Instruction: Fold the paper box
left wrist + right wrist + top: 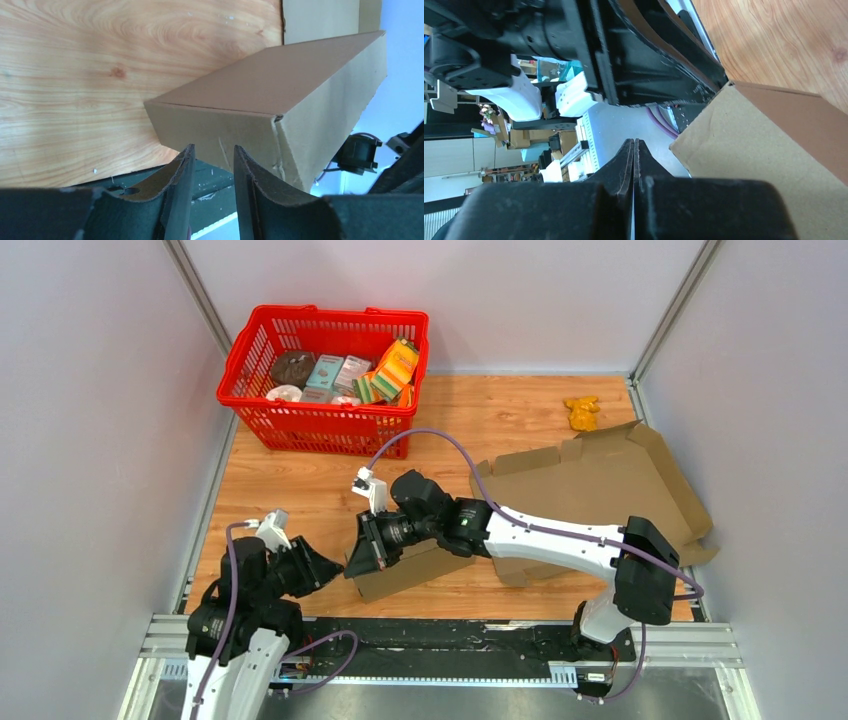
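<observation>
The brown paper box (600,490) lies at the right of the wooden table, its wide panel open and flat. Its near part is folded up into a long closed block (415,570) by the front edge. My right gripper (362,552) is shut and empty, above the left end of that block; in the right wrist view (634,142) the box (774,150) is just right of the shut fingers. My left gripper (335,568) is open a little and empty, just left of the block. In the left wrist view (212,150) the box corner (260,100) is right in front of the fingertips.
A red basket (320,425) with several packets stands at the back left. A small yellow toy (582,412) lies at the back right. Grey walls close in both sides, and the black rail (450,635) runs along the front edge.
</observation>
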